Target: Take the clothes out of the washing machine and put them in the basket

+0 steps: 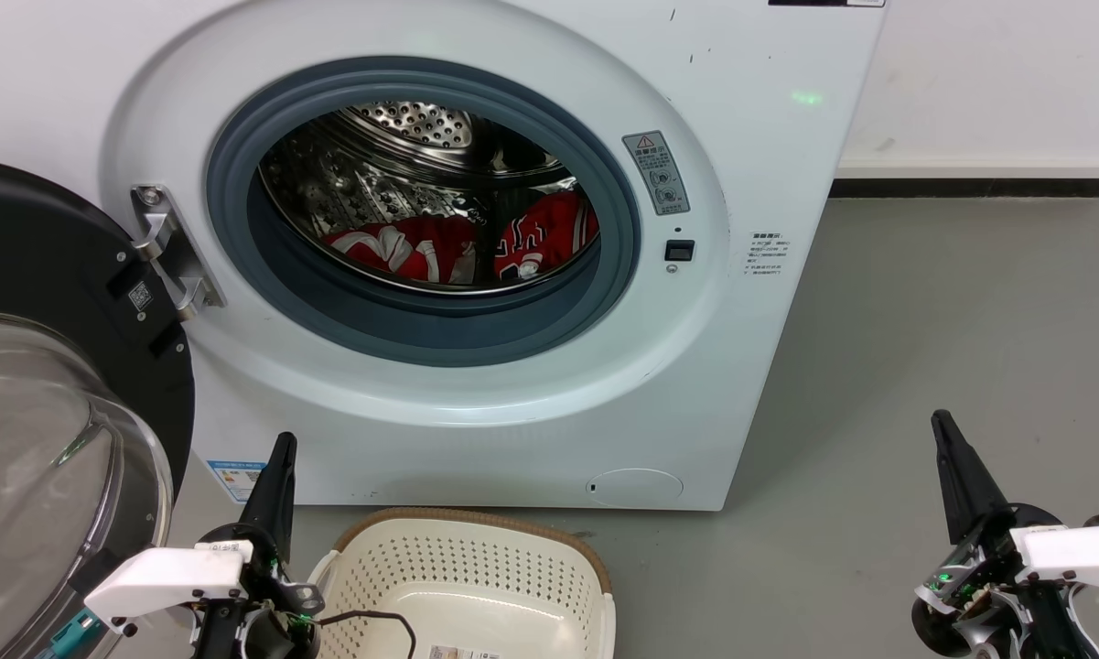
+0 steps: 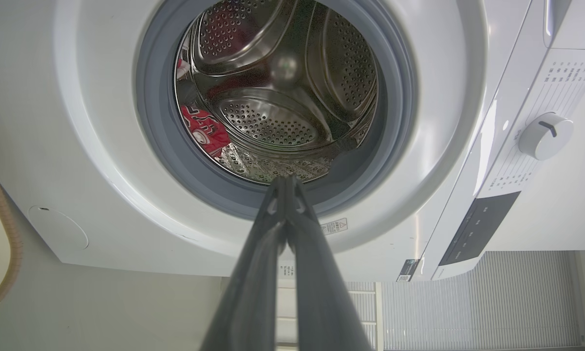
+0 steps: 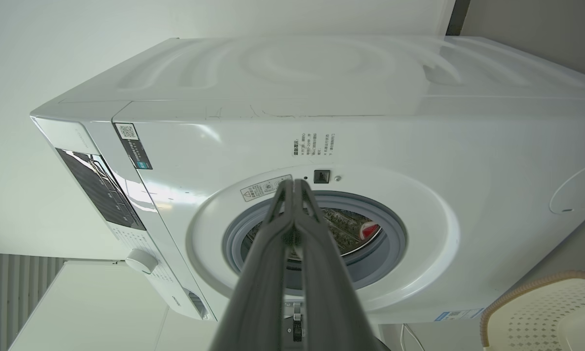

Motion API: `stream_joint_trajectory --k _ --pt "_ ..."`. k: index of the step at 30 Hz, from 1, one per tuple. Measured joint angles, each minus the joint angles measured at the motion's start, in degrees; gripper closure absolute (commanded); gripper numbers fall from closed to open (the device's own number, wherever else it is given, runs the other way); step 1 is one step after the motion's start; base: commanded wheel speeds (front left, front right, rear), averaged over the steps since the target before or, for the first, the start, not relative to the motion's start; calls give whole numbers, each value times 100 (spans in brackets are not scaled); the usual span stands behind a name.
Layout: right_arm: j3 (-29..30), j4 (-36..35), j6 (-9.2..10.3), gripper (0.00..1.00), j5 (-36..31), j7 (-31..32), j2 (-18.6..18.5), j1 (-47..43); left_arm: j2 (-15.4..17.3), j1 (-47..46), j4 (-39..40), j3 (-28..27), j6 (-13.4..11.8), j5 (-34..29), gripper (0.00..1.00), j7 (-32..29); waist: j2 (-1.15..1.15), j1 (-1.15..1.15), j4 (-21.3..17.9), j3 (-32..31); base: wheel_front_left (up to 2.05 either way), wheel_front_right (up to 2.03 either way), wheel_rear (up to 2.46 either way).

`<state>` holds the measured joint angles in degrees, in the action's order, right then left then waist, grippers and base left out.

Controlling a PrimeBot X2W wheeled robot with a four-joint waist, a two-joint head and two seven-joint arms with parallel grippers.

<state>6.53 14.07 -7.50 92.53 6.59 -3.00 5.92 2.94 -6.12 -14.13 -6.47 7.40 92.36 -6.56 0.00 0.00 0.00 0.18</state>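
two red clothes (image 1: 457, 247) with white trim are seen lying low in the perforated steel drum (image 1: 403, 124) of the washing machine (image 1: 476, 430), one at the left and one with lettering at the right, while the black-framed glass door (image 1: 64, 265) is swung open at the left. the cream basket (image 1: 476, 515) is set on the grey floor (image 1: 924, 320) just before the machine, below its opening. the left tool (image 1: 284, 444) is held beside the basket's left end and the right tool (image 1: 941, 421) well apart over the floor, each narrowed until its fingers are pressed together.
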Motion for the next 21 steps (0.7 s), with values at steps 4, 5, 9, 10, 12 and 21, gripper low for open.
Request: stream_joint_trajectory --k 4,5,9,10,12,21 --pt "0 9 0 0 0 0 0 -3 -1 3 -11 2 0 0 0 1 0 0 0 0 0 0 0" --pt "-2 43 0 0 1 0 1 -23 -3 21 -44 9 -1 -1 0 2 0 0 0 0 0 0 0" --pt "-21 199 1 0 1 -29 8 -220 -20 228 -214 32 -9 -7 0 27 0 0 0 1 0 0 0" --pt "-33 196 1 0 0 -55 9 -246 -21 252 -212 36 -10 -27 0 49 0 0 -1 1 0 0 0" --pt "-58 168 1 0 -21 -109 10 -248 -22 252 -176 45 -9 -68 0 113 0 0 -1 3 0 0 0" --pt "-47 114 1 0 -493 -360 20 -279 -22 293 -81 -100 -9 -464 0 359 0 1 -2 1 0 0 0"
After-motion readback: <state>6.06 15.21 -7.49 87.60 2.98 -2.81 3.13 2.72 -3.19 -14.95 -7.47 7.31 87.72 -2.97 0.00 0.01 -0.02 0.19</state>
